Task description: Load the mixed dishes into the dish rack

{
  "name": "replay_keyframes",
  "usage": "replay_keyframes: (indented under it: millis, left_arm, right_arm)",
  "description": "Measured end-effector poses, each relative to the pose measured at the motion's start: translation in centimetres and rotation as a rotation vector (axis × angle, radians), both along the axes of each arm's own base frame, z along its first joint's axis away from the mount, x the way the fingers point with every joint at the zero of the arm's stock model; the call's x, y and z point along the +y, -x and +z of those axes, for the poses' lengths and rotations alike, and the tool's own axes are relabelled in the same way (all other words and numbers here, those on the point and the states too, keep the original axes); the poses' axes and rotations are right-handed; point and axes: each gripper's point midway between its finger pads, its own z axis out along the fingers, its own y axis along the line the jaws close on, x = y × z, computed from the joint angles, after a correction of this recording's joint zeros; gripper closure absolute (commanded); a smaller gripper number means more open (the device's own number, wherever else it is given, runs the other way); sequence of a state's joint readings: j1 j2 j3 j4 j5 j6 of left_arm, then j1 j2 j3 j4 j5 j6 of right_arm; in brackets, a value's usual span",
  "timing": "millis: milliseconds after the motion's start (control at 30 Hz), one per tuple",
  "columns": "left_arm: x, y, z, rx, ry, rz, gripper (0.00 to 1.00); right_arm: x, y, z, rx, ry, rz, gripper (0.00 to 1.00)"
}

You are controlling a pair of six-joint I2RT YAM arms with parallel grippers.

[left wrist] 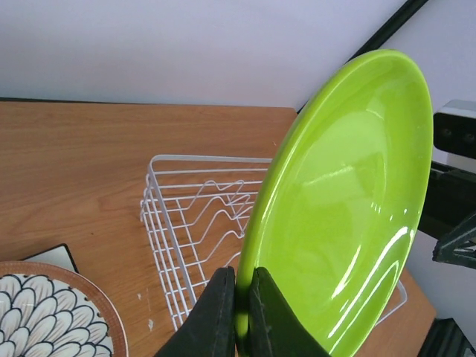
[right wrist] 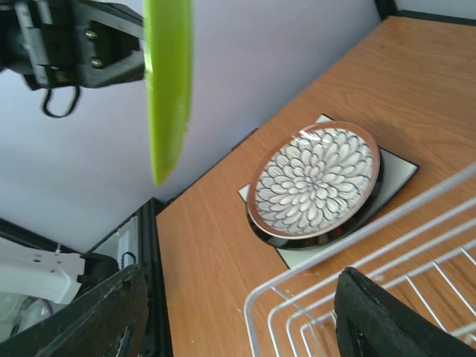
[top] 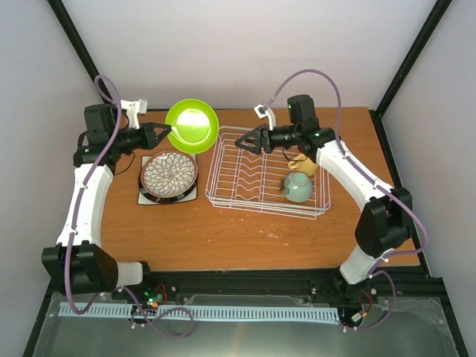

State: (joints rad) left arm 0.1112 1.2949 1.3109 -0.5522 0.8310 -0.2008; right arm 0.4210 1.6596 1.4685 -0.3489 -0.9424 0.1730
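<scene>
While clamped tight on lower rim of lime-green small plate (left wrist: 335, 208), holding it face up and off desk (top: 223, 238) with left end effector (left wrist: 239, 312), at 11 o'clock of dish rack (top: 249, 178). Got right end effector (top: 245, 141) over rack's 12 o'clock edge, spread wide, gripping nothing. Seeing pale mint bowl (top: 297, 187) and pale yellow handled mug (top: 303, 165) inside rack at 3 o'clock, petal-patterned plate (top: 169, 174) stacked over white square plate (right wrist: 398, 172) at 9 o'clock.

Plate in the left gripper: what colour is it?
Lime green; the plate shows best in the left wrist view.
</scene>
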Motion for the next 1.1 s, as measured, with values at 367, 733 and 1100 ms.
replay_keyframes:
  millis: [367,733,1100]
  left_arm:
    - [-1.4,0.4,-0.4,0.007,0.037,-0.054,0.99]
    - [-1.4,0.5,-1.1,0.024,0.042,-0.056,0.99]
    - [-1.9,0.5,-1.4,0.021,0.044,-0.071,0.99]
  right_arm:
    - [3.3,0.6,1.7,-0.007,-0.067,0.116,0.33]
    - [6.2,0.7,2.1,0.005,-0.084,0.175,0.34]
    - [7.3,0.9,2.6,0.012,-0.097,0.192,0.49]
